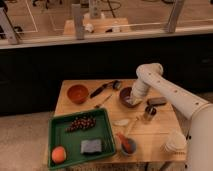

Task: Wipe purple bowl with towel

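End effector [135,96] down inside purple bowl [123,95], right side of surface [150,136]; towel [133,102] directly underneath; grip state can't tell.

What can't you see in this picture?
Camera view:
1. The claw, down in the purple bowl: the robot arm covers most of it.
2. The towel: hidden under the claw, if it is there.
3. The robot arm's lower end: cut off by the right edge.

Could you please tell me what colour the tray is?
The tray is green, in the camera view; the pincer is down in the purple bowl.
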